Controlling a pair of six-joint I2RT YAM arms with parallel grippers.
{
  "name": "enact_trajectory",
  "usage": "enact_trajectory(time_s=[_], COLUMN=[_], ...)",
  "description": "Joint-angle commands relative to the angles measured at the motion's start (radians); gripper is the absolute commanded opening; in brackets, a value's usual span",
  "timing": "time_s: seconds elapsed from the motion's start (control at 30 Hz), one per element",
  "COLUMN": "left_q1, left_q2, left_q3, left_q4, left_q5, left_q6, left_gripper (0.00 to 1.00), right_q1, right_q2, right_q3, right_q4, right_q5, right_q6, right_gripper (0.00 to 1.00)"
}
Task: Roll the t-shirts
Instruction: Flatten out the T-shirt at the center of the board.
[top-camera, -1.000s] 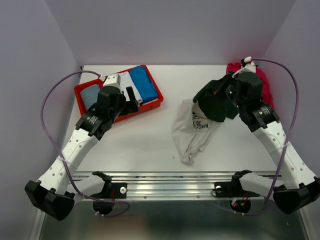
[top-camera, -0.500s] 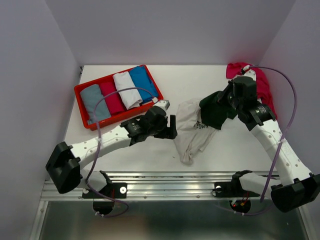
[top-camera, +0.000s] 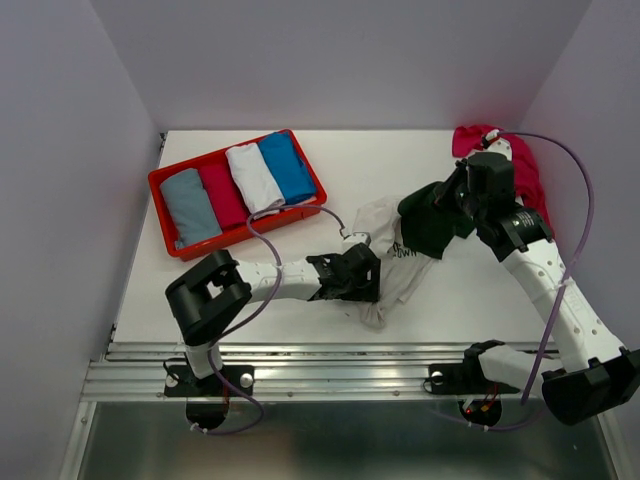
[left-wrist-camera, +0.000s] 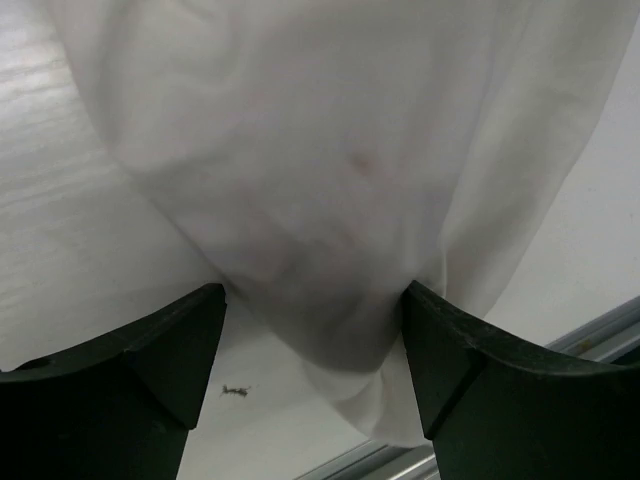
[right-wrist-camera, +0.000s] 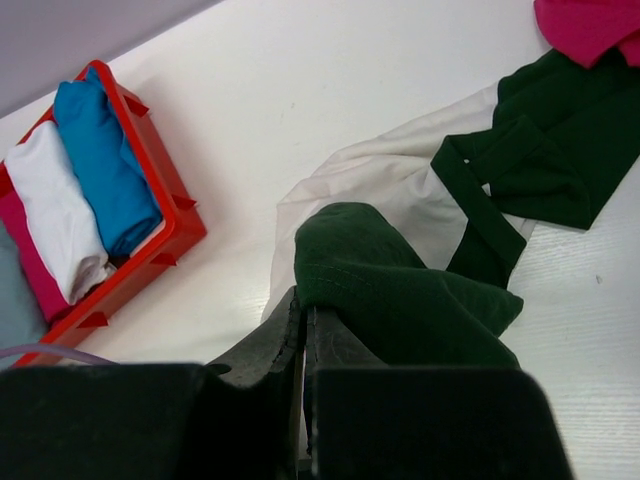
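While the cream tee sprawls right of the tray, its long axis runs from the hem at the near end up to the green end, farther from the tray. Pink tee is bunched further right still. Right gripper is clamped tight on a fold of the cream tee's green cloth. Left gripper, on the tray side, is spread wide, with the hem loose between its fingers.
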Motion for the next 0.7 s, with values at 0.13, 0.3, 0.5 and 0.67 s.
enact_trajectory(time_s=[0.13, 0.3, 0.5, 0.67], left_q1=[0.025, 0.167, 0.345, 0.535], left_q2=[0.039, -0.067, -0.355, -0.541], left_q3=[0.075, 0.028, 0.055, 0.315], left_q4=[0.039, 0.044, -0.074, -0.193], left_q5=[-0.087, -0.047, -0.073, -0.08], left_q6=[0.001, 0.064, 0.176, 0.288], left_gripper=[0.21, 0.0, 0.0, 0.0], right_q1=[-0.007, -0.007, -0.007, -0.007], right_q2=[-0.037, -0.043, -0.03, 0.026], right_q3=[0.04, 0.047, 0.071, 0.198], right_q4=[0.008, 0.008, 0.012, 0.083], right_q5=[-0.021, -0.024, -0.065, -0.176], right_q6=[0.0, -0.003, 0.008, 0.025], right_gripper=[0.01, 0.01, 0.01, 0.01])
